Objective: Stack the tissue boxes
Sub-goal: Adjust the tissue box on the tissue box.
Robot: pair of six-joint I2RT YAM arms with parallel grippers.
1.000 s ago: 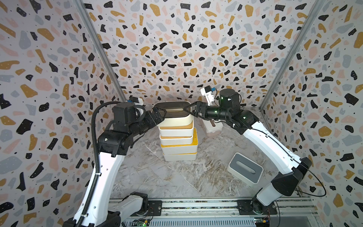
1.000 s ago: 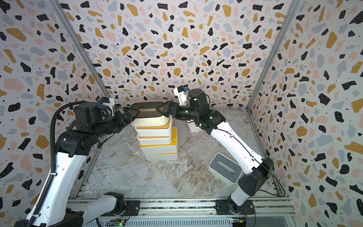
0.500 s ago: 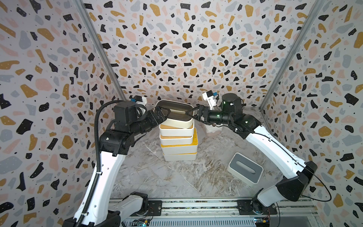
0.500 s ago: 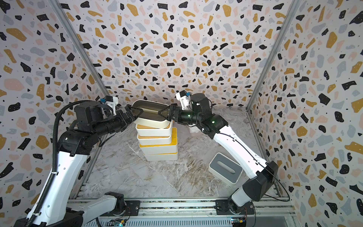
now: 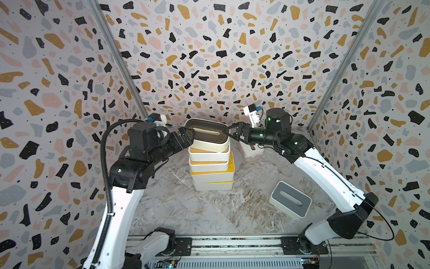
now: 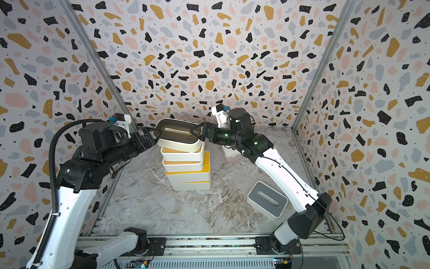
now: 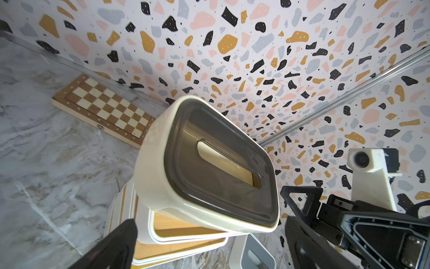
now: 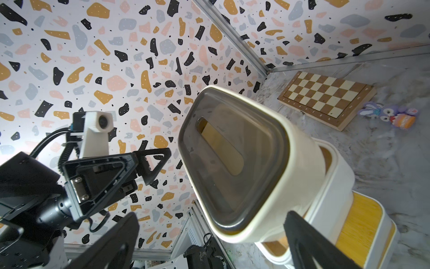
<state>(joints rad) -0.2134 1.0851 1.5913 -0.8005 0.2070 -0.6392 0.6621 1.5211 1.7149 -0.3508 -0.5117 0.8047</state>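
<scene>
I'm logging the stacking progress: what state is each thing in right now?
Four lower boxes, stacked, slightly offset, lids on.
Dark-lidded box, on top of them, tilted and askew.
Grey-lidded box, upright, unstacked.
White box, unstacked, partly hidden.
Left gripper, open, at the dark-lidded box's end.
Right gripper, open, at its other end.
Chessboard, closed, lying flat.

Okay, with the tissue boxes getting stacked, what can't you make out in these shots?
Far white box lid: top views, hidden under the right arm.
Lower stacked boxes, lid slots: all views, covered by boxes above.
Chessboard: top views, hidden behind left arm and top box.
Purple toy: right wrist view, too small.
</scene>
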